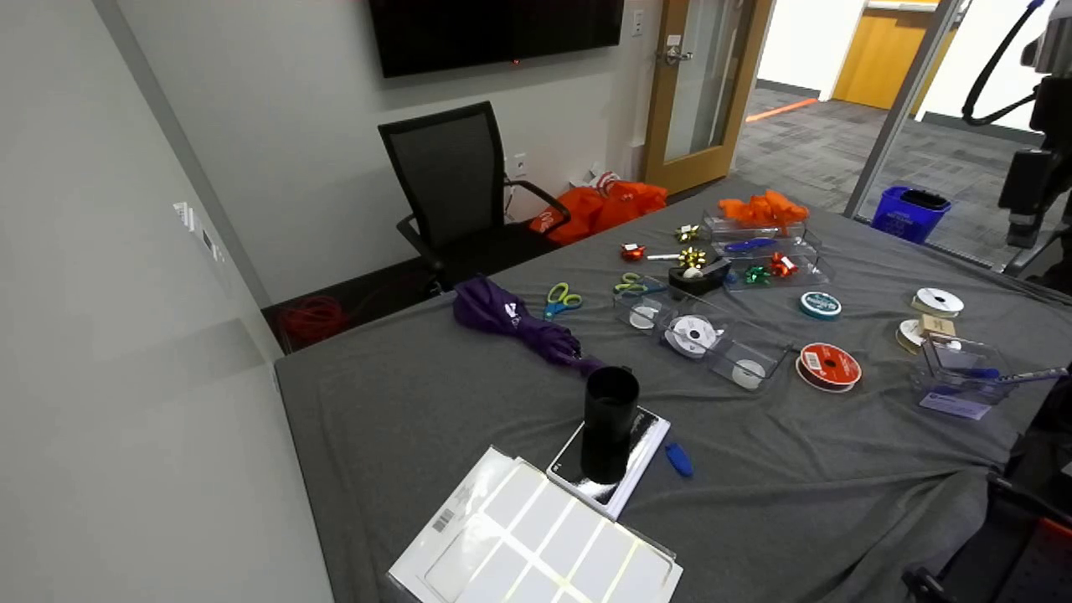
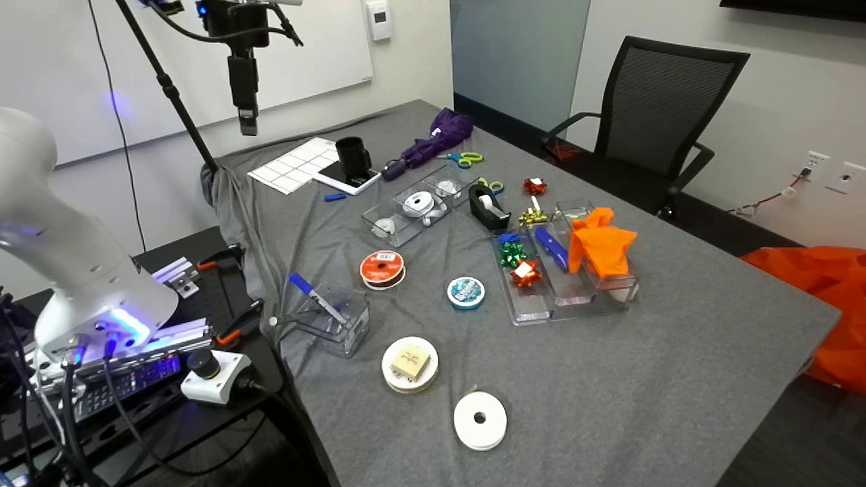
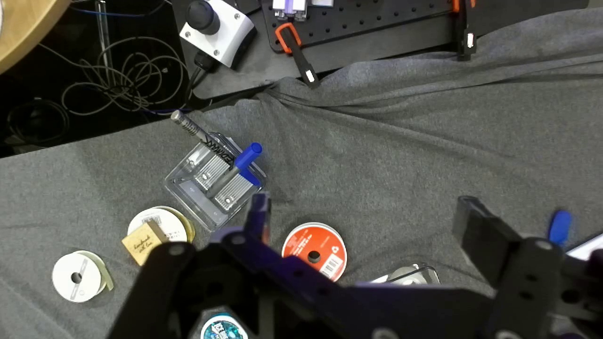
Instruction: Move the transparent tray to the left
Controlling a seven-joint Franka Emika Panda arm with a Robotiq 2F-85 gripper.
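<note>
Currently, the Robotiq gripper (image 3: pixel 365 207) is positioned above the level of the table (image 2: pixel 676 338), its jaws standing wide apart with grey cloth (image 3: pixel 365 174) visible in the gap. The transparent three-compartment tray (image 1: pixel 730 343) is located near the middle of the table in both exterior views; a white ribbon spool (image 1: pixel 692 335) is seated in its centre compartment and a white roll (image 1: pixel 748 373) in each end compartment. A black tape dispenser (image 2: pixel 487 214) is placed just beside one long side, and a red-labelled ribbon spool (image 2: pixel 383 268) near one end. In the wrist view, the tray is largely hidden by the gripper. Two markers (image 3: pixel 247 157) are contained in a clear box (image 3: pixel 201 202), and orange fabric (image 2: pixel 602 247) is laid on a clear tray set (image 2: pixel 531 312).
</note>
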